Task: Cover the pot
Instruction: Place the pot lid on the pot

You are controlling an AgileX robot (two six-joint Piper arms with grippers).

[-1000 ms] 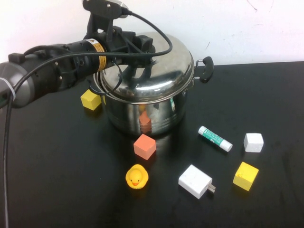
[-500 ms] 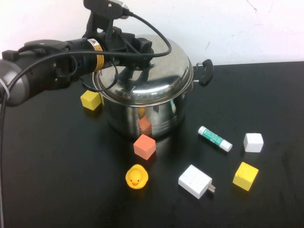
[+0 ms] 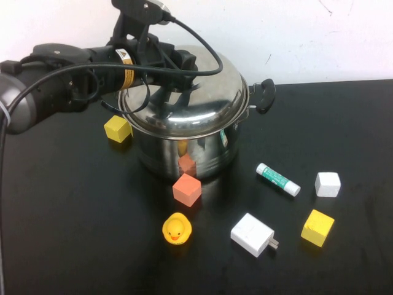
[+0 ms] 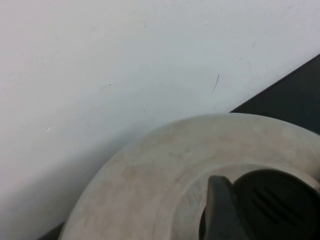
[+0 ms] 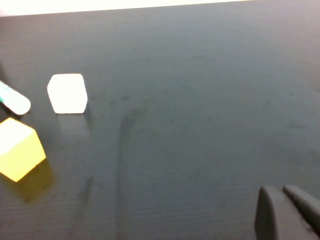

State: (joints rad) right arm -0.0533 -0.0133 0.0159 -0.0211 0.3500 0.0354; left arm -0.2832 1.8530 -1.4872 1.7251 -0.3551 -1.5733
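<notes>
The high view shows the pot [image 3: 184, 150] under a tilted lid [image 3: 187, 92], the left gripper [image 3: 178, 64] clamped on its knob [image 4: 272, 205], seen also by the left wrist. The right gripper [image 5: 287, 212], fingers together, shows only in its wrist view. An orange block [image 3: 186, 189] touches the pot's near side.

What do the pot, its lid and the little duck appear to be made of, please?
The pot and lid look like polished stainless steel: both mirror nearby things, the orange block showing in the pot's wall. The duck looks like glossy yellow rubber or soft plastic. The left gripper is at the lid's top; the right gripper hovers over bare table.
</notes>
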